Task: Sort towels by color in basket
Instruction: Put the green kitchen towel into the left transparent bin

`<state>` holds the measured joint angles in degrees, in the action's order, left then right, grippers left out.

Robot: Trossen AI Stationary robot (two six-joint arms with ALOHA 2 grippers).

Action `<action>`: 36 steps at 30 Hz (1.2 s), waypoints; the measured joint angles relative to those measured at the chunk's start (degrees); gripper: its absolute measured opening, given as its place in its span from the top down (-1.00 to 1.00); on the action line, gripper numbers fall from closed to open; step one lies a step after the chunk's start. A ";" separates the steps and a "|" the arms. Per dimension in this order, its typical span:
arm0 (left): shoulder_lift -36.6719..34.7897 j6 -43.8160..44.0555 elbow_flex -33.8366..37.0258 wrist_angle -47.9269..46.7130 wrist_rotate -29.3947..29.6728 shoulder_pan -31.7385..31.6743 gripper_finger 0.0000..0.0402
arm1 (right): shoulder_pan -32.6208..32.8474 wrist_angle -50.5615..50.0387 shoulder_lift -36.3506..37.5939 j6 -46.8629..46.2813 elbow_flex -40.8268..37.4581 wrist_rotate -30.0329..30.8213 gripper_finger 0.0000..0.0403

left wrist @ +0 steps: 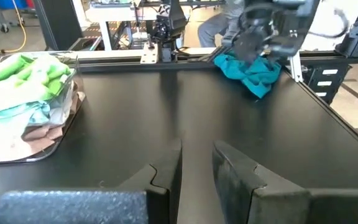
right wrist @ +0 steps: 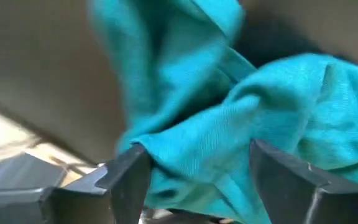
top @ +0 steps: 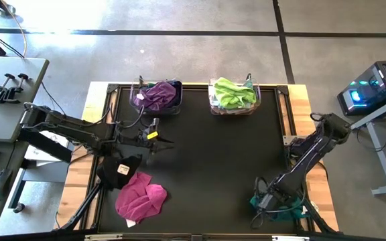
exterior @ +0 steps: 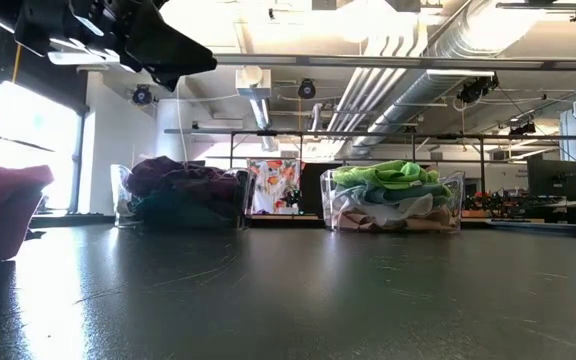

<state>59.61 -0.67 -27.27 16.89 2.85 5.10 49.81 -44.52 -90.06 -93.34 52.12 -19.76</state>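
The teal towel [top: 277, 206] lies bunched at the table's near right corner, and my right gripper [right wrist: 194, 165] stands over it, open, with one finger on each side of a raised fold. My left gripper [left wrist: 197, 165] hovers open and empty above the table's left half [top: 161, 139]. A black towel [top: 119, 171] and a magenta towel [top: 141, 197] lie crumpled near the left near edge. The far left basket [top: 156, 97] holds purple and dark towels. The far right basket [top: 233, 94] holds lime green, pale mint and pink ones. My right gripper comes down from above onto the teal towel's bunched folds [right wrist: 229, 124]. Its open fingers [right wrist: 129, 171] stand astride a raised fold, and cloth lies against their inner sides. The towel rests on the table and is not lifted.
The two clear baskets stand side by side at the table's far edge, seen in the low view as the dark-filled one [exterior: 178, 195] and the green-topped one [exterior: 393, 195]. A bare black mat [top: 213, 154] spreads across the middle. A raised frame [top: 283, 120] borders the mat.
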 joint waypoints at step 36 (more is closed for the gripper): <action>28.47 -28.86 -2.32 53.25 -2.40 11.20 0.63 | -18.32 67.75 0.78 52.00 -10.88 69.02 0.97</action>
<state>88.09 -29.53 -29.59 70.15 0.45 16.30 31.50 23.23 -89.28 -41.34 41.23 49.26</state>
